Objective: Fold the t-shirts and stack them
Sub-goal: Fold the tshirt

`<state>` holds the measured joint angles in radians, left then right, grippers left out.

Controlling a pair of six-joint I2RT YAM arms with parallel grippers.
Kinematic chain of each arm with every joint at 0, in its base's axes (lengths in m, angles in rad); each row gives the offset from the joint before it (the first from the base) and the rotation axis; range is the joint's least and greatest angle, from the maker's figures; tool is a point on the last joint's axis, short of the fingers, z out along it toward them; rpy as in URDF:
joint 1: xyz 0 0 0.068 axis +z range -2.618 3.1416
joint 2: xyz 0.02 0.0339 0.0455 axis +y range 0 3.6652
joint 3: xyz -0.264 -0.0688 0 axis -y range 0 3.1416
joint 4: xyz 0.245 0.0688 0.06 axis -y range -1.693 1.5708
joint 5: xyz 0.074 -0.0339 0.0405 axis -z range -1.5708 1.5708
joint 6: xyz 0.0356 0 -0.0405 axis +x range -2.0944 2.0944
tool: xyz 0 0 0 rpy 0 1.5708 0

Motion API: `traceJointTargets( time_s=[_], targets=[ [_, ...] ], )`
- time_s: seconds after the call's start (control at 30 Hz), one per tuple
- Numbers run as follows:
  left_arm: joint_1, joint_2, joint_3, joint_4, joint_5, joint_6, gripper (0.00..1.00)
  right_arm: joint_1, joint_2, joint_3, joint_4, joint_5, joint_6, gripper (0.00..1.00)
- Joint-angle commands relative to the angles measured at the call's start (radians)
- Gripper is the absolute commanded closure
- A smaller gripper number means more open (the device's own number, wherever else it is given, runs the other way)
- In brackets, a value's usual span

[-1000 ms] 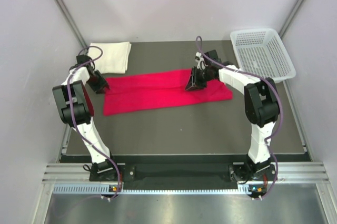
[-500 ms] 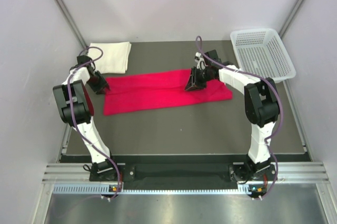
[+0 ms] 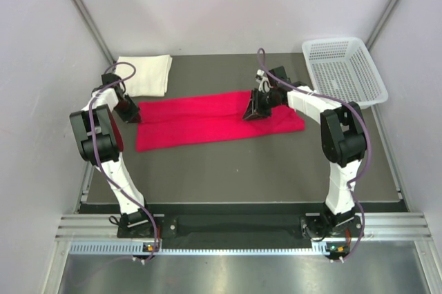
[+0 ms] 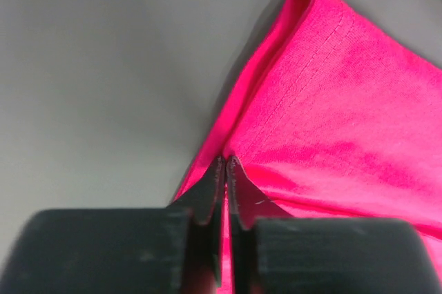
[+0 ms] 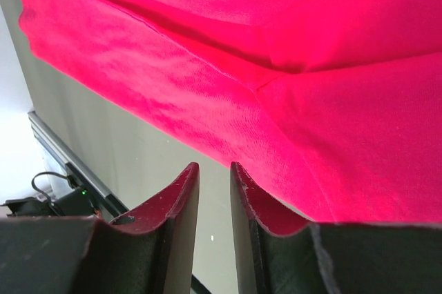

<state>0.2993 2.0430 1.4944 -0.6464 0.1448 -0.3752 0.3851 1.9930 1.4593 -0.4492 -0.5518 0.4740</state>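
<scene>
The red t-shirt lies folded into a long strip across the middle of the dark table. The cream-white t-shirt lies folded at the back left. My left gripper is at the red shirt's left end. In the left wrist view it is shut, with the edge of the red cloth pinched at its tips. My right gripper is over the shirt's right half. In the right wrist view it is open by a narrow gap and empty, at the edge of the red cloth.
A white plastic mesh basket stands at the back right corner. The dark table has bare surface in front of the red shirt. Pale walls close in on both sides.
My left gripper has closed but barely moved, and the red shirt's left end is where it was. The right arm has not moved.
</scene>
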Motion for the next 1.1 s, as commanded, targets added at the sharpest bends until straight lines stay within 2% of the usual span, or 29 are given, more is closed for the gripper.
traceJointTargets(
  time_s=[0.0, 0.43, 1.07],
  targets=[
    [0.004, -0.013, 0.032, -0.019, -0.020, 0.010, 1.00, -0.006, -0.034, 0.003, 0.032, -0.020, -0.005, 0.75],
    [0.004, -0.067, 0.063, -0.075, -0.053, 0.022, 1.00, -0.005, -0.040, -0.019, 0.043, -0.017, -0.002, 0.75],
    [0.008, -0.046, 0.139, -0.131, -0.067, 0.025, 1.00, -0.006, -0.039, -0.031, 0.047, -0.019, -0.003, 0.76]
  ],
)
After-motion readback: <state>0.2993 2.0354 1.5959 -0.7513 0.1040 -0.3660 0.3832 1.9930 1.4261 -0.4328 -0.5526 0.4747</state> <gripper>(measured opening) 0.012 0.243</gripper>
